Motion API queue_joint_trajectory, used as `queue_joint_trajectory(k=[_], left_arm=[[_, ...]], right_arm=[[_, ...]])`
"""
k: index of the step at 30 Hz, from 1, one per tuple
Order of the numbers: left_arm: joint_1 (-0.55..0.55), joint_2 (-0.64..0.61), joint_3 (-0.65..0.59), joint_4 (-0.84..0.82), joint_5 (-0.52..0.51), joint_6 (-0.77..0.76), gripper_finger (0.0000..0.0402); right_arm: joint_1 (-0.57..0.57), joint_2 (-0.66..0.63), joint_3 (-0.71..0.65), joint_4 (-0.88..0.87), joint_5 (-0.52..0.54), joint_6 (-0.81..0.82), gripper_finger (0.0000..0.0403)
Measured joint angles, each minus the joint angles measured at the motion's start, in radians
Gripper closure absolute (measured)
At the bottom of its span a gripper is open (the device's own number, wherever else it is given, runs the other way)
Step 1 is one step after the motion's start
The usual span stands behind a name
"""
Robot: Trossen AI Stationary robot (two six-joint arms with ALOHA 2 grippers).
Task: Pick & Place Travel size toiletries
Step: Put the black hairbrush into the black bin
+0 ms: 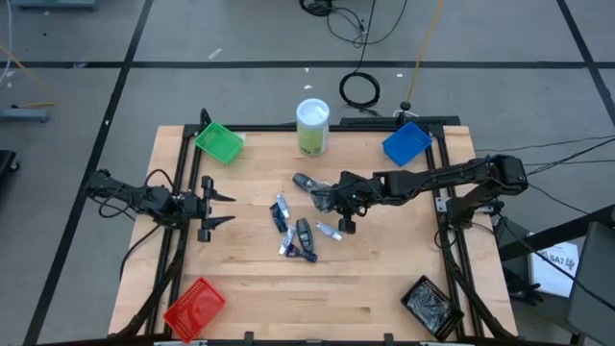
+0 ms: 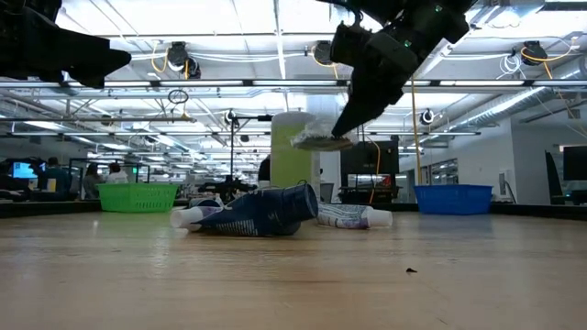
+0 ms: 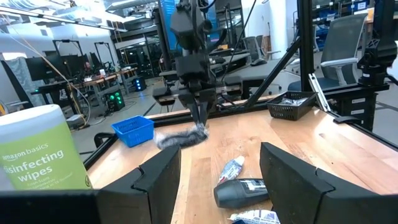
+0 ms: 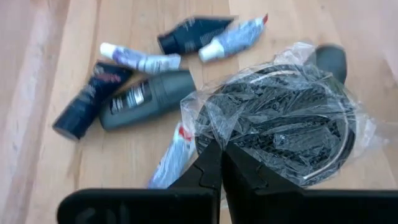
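Round tin (image 4: 280,127), plastic-wrapped: pinched at its edge between the closed fingers of the right hand (image 4: 221,158), raised off the table (image 1: 384,279) above its middle, over the remaining toiletries (image 1: 298,235).
Left hand (image 1: 223,207): partly open, empty, waiting at the table's left side.
Table: pale wood, dark frame; green bin (image 1: 219,142), blue bin (image 1: 406,143), red bin (image 1: 195,308), black bin (image 1: 429,303) at corners; wipes canister (image 1: 313,127) at far edge. Room: open workshop, ceiling lights.
Tin: dark grey, flat, in crinkled clear film.
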Motion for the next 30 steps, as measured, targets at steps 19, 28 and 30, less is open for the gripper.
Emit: queue_joint_trajectory(k=[19,28,30], left_arm=[[0.000,0.000,0.000,-0.002,0.000,-0.001,0.0185],[0.000,0.000,0.000,-0.001,0.000,-0.001,0.0185],[0.000,0.000,0.000,0.000,0.000,0.000,0.0185]], right_arm=[[0.006,-0.366,-0.374,0.365,-0.002,0.090,0.0403],[0.027,-0.629,-0.522,0.373,-0.003,0.162,0.0403],[0.047,-0.686,-0.542,0.372,-0.001,0.167,0.0403]])
